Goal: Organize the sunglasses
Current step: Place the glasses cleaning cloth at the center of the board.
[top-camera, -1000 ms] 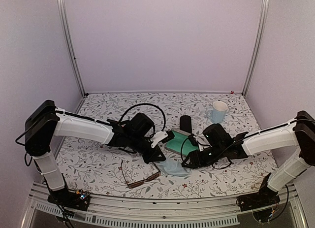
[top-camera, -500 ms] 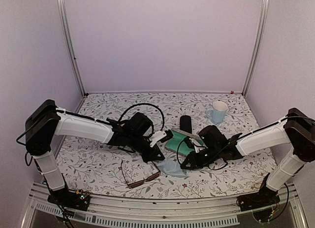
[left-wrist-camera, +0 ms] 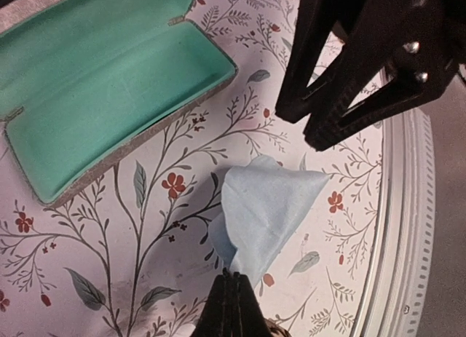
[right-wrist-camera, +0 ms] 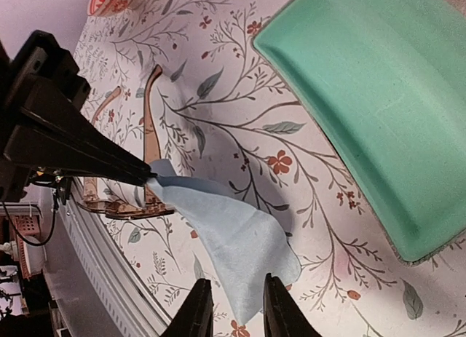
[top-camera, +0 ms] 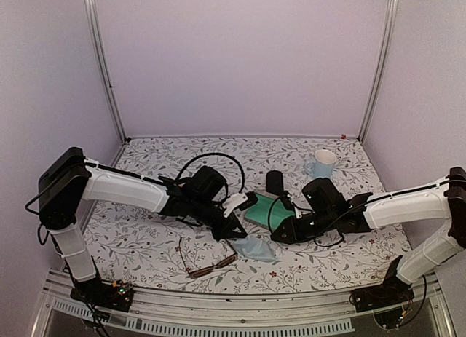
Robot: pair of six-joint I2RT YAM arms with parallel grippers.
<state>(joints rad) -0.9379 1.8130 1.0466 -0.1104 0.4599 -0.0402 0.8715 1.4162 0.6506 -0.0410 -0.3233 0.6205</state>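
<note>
Left claw [left-wrist-camera: 231, 279] pinched tight on blue cloth [left-wrist-camera: 266, 206] corner; right claw [right-wrist-camera: 238, 287] slightly parted near opposite corner, best close squarely before lifting

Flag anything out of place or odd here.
The blue cloth is not lying flat: the left gripper pinches one corner, so it drapes crumpled beside the open case. The right gripper hovers just off its far end, jaws apart. The brown glasses lie unfolded near the front edge.

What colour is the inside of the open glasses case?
The case is mint green inside. The left wrist view shows it best.
</note>
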